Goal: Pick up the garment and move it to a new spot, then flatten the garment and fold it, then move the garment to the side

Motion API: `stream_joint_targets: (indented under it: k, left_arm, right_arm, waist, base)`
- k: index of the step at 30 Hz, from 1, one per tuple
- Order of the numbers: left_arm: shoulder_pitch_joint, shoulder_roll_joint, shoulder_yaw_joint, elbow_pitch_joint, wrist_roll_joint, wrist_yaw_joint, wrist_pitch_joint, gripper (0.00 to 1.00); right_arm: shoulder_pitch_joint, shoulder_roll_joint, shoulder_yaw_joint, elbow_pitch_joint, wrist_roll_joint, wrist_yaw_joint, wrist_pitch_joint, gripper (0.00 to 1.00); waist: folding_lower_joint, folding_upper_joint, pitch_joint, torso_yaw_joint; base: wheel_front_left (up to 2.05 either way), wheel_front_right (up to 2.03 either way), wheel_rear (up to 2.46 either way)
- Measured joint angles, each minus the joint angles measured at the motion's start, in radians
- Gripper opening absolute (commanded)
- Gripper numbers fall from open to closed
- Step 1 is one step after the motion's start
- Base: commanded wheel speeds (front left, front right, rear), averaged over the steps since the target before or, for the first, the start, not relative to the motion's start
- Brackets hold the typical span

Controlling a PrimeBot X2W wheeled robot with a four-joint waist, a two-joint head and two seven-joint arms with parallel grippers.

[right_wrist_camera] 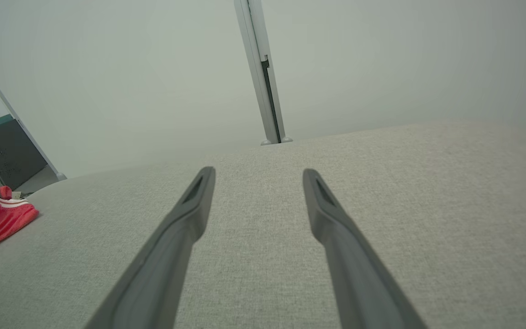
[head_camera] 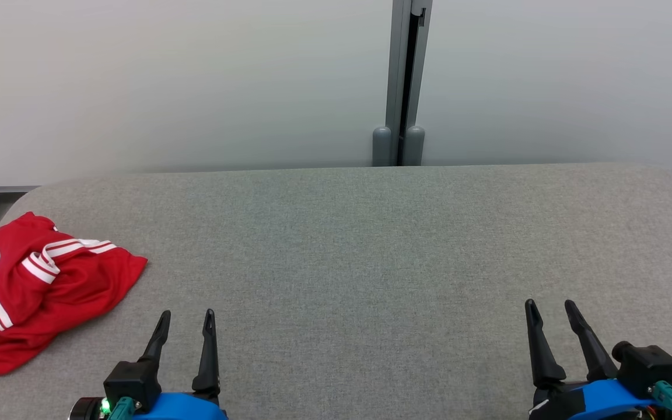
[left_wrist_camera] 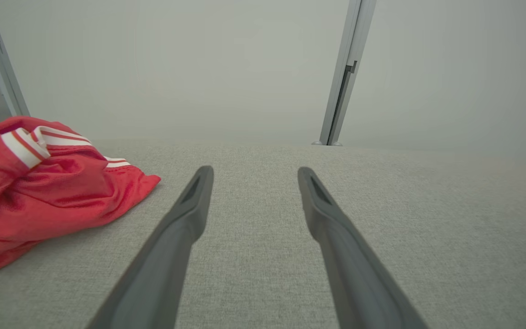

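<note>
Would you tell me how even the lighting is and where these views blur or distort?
Head view: soft, even light, faint shadow under the red garment, all sharp. Left wrist view: the left gripper's fingers blur near the bottom edge; the wall post leans. Right wrist view: the right gripper's fingers blur likewise; no glare.

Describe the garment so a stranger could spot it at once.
Start at the grey table and follow it to its left end. The garment lies crumpled there, left of the left end effector. Its bright red cloth with white stripes stands out from the plain grey around it.
</note>
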Motion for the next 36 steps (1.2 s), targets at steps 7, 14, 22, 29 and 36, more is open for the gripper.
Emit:
stream_joint_targets:
  k: [7,14,22,29,36]
  left_arm:
    - [0.0,0.002,-0.009,0.005,0.026,0.01,-0.009,1.0]
    - [0.0,0.004,-0.011,0.007,0.021,0.012,-0.009,1.0]
    - [0.0,0.002,-0.018,0.009,0.012,0.017,-0.009,1.0]
    - [0.0,0.02,-0.016,-0.005,0.01,0.026,-0.002,1.0]
    - [0.014,0.035,-0.011,-0.027,0.003,0.036,0.007,1.0]
  right_arm:
    - [0.0,0.0,0.0,0.003,-0.041,0.001,-0.007,1.0]
    - [0.003,0.0,-0.001,0.003,-0.04,0.001,-0.007,1.0]
    - [0.029,-0.001,-0.013,0.0,-0.043,0.001,-0.008,1.0]
    - [0.033,-0.001,-0.012,-0.008,-0.041,0.001,-0.008,1.0]
    - [0.04,-0.001,-0.006,-0.011,-0.038,0.001,-0.012,1.0]
  waist:
    - [0.0,0.0,-0.002,-0.001]
    - [0.0,0.0,-0.003,0.006]
    - [0.0,0.0,-0.025,0.067]
    - [0.0003,0.0,-0.045,0.194]
    - [0.0002,0.0,-0.051,0.345]
  base:
    - [0.0,0.0,0.0]
    - [0.0,0.0,0.0]
    - [0.0,0.0,0.0]
    - [0.0,0.0,0.0]
    - [0.0,0.0,0.0]
